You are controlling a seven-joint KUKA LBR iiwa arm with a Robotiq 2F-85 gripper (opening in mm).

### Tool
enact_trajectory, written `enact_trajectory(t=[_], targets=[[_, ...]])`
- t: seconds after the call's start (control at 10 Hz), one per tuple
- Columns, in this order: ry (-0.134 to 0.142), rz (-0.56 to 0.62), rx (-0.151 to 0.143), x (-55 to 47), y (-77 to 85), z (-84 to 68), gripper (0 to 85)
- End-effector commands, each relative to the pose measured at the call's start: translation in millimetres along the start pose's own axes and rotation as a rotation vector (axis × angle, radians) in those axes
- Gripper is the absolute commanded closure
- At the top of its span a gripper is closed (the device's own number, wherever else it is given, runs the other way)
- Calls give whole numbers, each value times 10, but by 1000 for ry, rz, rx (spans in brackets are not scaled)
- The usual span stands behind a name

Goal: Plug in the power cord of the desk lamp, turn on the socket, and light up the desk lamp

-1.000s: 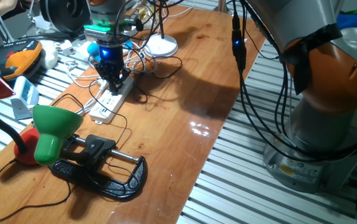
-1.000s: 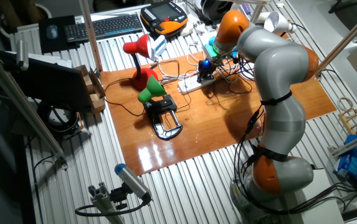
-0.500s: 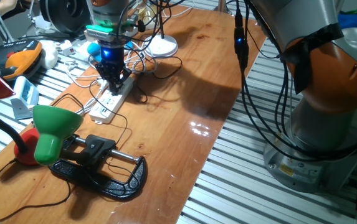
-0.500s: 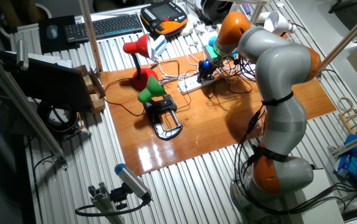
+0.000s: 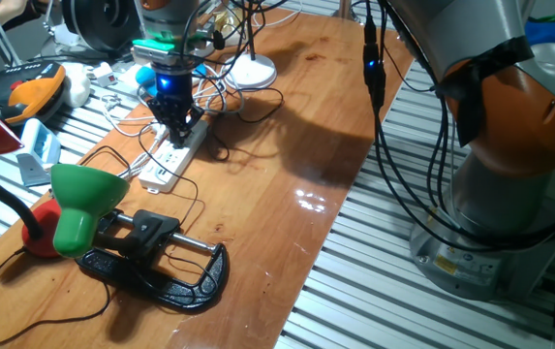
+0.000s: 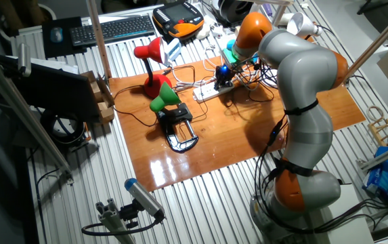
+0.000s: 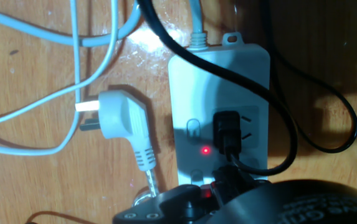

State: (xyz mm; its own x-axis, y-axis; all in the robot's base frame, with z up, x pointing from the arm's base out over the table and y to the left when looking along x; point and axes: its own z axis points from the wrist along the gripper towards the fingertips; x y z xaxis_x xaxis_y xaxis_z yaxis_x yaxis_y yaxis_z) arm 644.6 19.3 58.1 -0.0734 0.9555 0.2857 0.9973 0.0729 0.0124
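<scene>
The gripper (image 5: 174, 124) hangs directly over the white socket (image 5: 172, 155), which lies near the table's (image 5: 296, 126) far left edge among loose cables; its fingers are nearly closed. In the hand view a small black plug sits in an outlet of the socket, a red light glowing beside it, the power cord (image 7: 271, 124) looping across the strip. A loose white plug (image 7: 125, 124) lies just beside it. The desk lamp (image 5: 83, 204) stands near the table's near left corner.

Robotics lab, slatted aluminium bench (image 6: 200, 196), teach pendant (image 6: 178, 15), keyboard (image 6: 116, 28), loose cables, camera rigs
</scene>
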Motion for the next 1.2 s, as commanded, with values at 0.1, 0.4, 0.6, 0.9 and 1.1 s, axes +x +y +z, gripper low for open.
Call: enact_trajectory(t=[0.1,0.4,0.6,0.9,1.1], targets=[[-3,7,2,-3,-2,5,850],[-8,7,10,-1,-4,0,850],[-11,8,18,1,-4,-1,680],[-12,13,23,5,1,-4,680],[-14,18,25,8,2,-5,510]])
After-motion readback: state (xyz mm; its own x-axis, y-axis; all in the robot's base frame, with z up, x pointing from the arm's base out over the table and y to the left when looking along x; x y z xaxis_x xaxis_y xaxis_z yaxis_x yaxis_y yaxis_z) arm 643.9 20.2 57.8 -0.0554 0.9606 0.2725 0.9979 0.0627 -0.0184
